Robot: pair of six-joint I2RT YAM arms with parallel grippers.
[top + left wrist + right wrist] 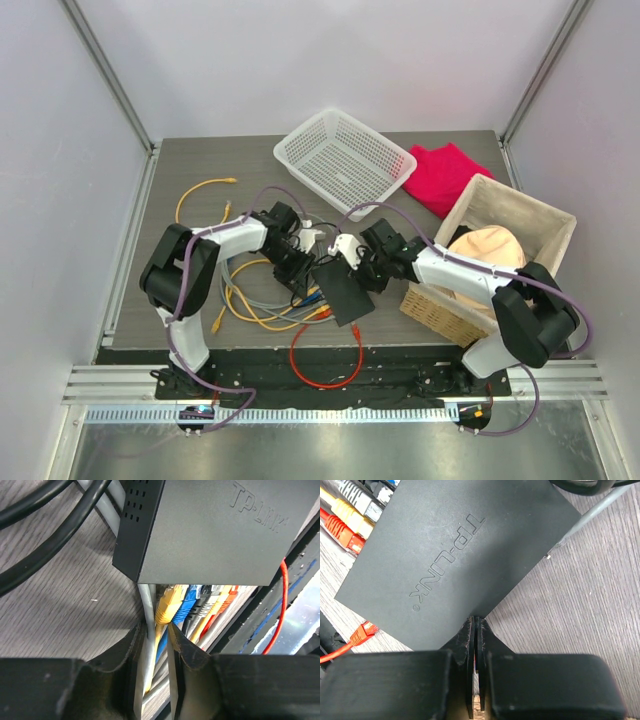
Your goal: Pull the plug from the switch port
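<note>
Robotics lab test cell: plain white panel walls (330, 60), bare aluminium frame posts (108, 72), grey wood-grain tabletop (210, 160), slotted aluminium mounting rail (110, 383).

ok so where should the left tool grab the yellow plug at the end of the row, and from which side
I'd take the yellow plug by its boot outside the switch, one finger on each side. Come in along its cable, from the side away from the switch: it sticks straight out of the port, with the blue plug tight beside it.
</note>
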